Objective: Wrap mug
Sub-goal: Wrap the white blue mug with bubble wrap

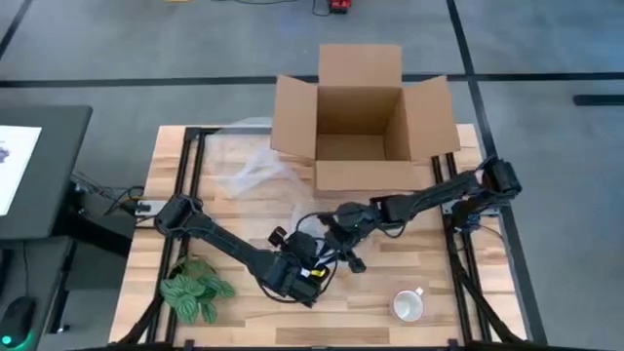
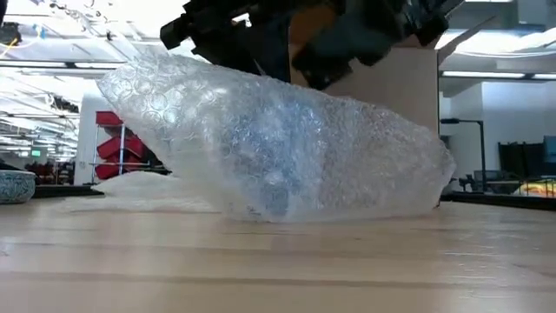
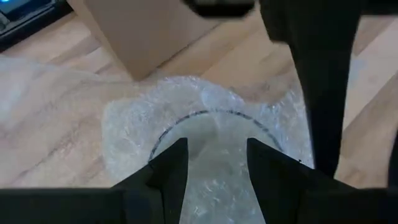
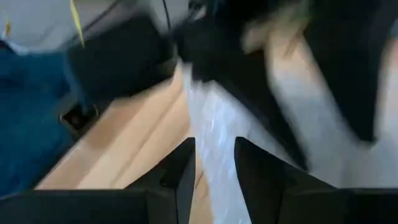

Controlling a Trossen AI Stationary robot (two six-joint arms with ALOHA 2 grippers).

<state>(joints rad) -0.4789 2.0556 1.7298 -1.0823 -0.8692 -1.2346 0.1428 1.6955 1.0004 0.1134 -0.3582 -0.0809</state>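
A bundle of bubble wrap [image 2: 278, 148] sits with its underside on the table's middle. A round dark rim [image 3: 205, 114] shows through it; I take that for the mug inside. My left gripper [image 3: 217, 171] is over the bundle from the near left, its fingers apart. My right gripper [image 4: 214, 171] comes from the far right and is open over the wrap's edge. In the high view both grippers, left [image 1: 310, 261] and right [image 1: 336, 234], meet above the bundle. My left gripper is open above the bubble wrap [image 3: 217, 149], on the near side of the round rim. It comes slanting down from the near left. The bundle rests on the table. How many layers it holds does not show. My right gripper is open over an edge of the wrap [image 4: 208, 143], which runs lengthwise between its two fingers. It reaches in from the table's far right. The picture is blurred, so layers do not show.
An open cardboard box [image 1: 361, 107] stands at the far edge. A loose clear sheet [image 1: 255, 171] lies left of it. A bare white mug [image 1: 408, 305] stands near the right front edge, and a green plant [image 1: 195, 290] at the left front.
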